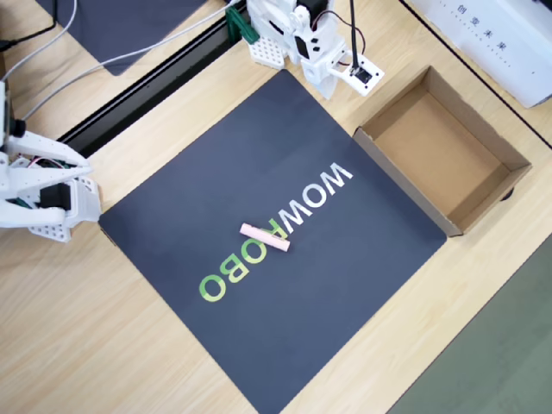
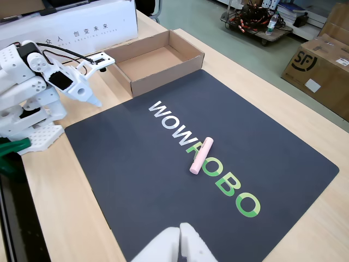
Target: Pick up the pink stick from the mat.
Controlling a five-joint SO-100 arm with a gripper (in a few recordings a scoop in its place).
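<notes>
The pink stick (image 1: 265, 236) (image 2: 200, 155) lies flat near the middle of the navy mat (image 1: 259, 147) (image 2: 136, 164), across the "R" of the WOWROBO lettering. My white gripper (image 1: 326, 86) (image 2: 94, 99) is folded back near the arm's base, just off the mat's far corner and well away from the stick. Its jaws look shut with nothing between them.
An open brown cardboard box (image 1: 440, 155) (image 2: 155, 60) stands beside the mat, close to my gripper. A white printed carton (image 1: 500, 34) (image 2: 65, 24) sits behind it. A plain dark mat (image 1: 129, 26) and a black rail (image 1: 147, 86) lie by the arm's base.
</notes>
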